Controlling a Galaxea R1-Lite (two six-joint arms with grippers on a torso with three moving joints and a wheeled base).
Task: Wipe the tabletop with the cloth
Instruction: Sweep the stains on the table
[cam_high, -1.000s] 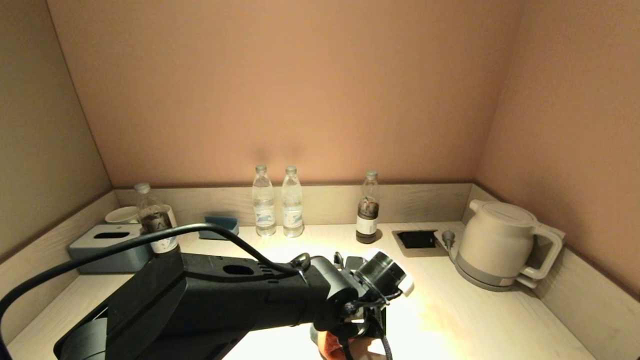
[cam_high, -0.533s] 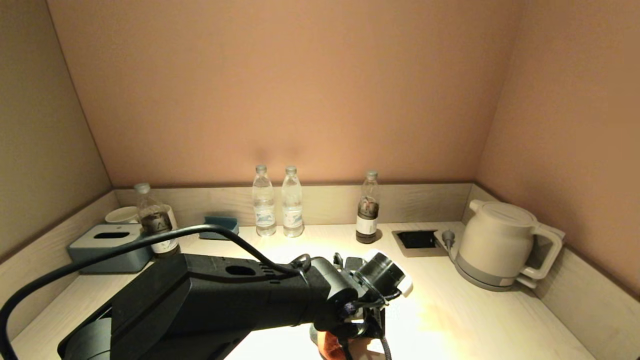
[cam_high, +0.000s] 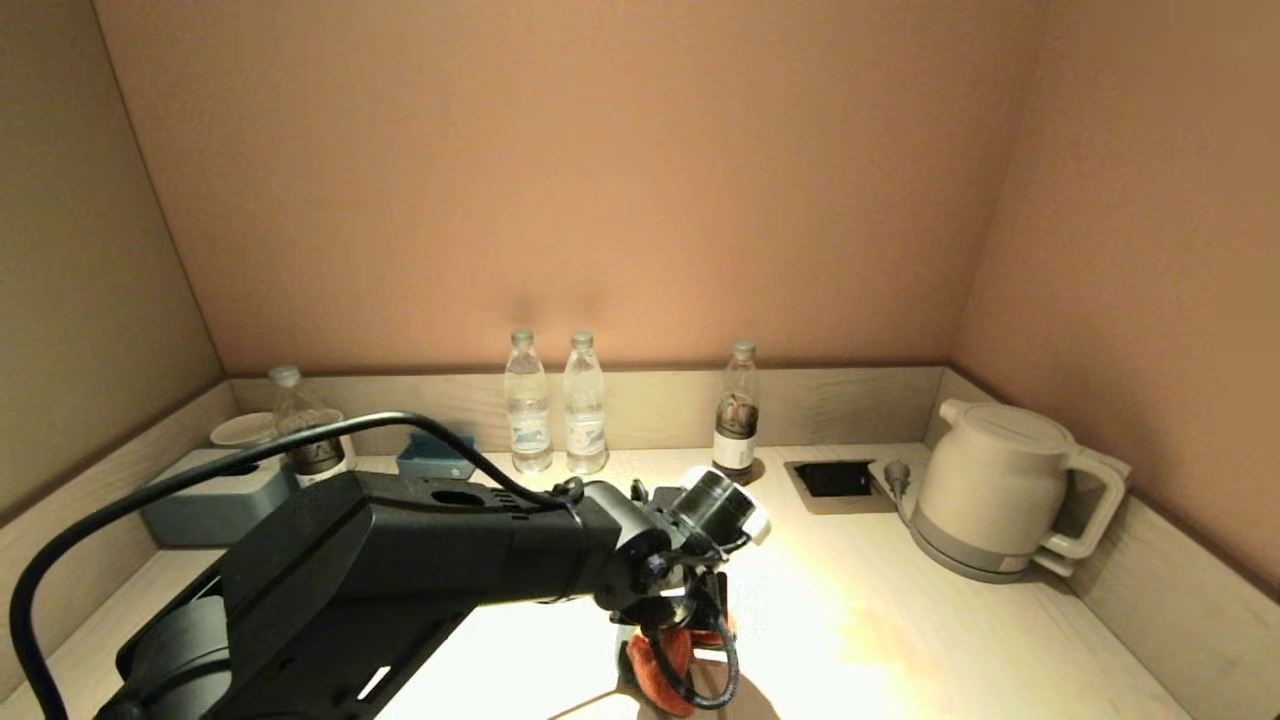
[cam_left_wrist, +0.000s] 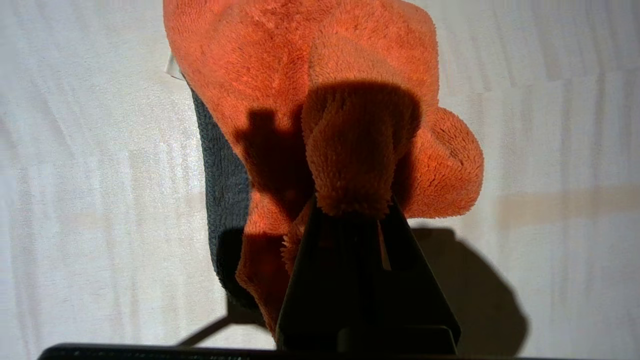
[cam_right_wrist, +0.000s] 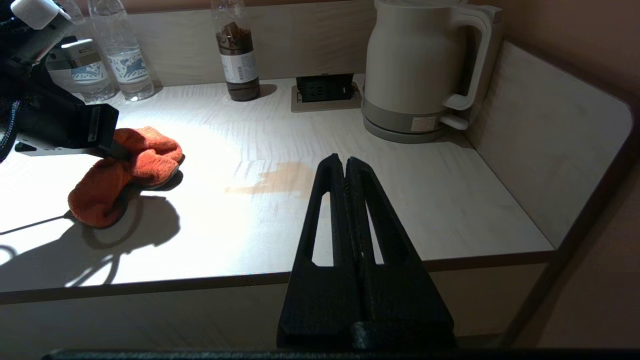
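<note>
Left gripper (cam_left_wrist: 350, 210), jaws clamped on a fold of orange cloth (cam_high: 668, 662), presses it onto the table (cam_high: 900, 620) near front-centre. Brown stain (cam_right_wrist: 280, 182) lies just right of the cloth. Right gripper (cam_right_wrist: 346, 167) hangs off the table's front edge, jaws closed, empty.

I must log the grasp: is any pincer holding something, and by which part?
The left pincer holds the orange cloth by a bunched fold near its middle, the rest lying on the tabletop. The right pincer holds nothing.
</note>
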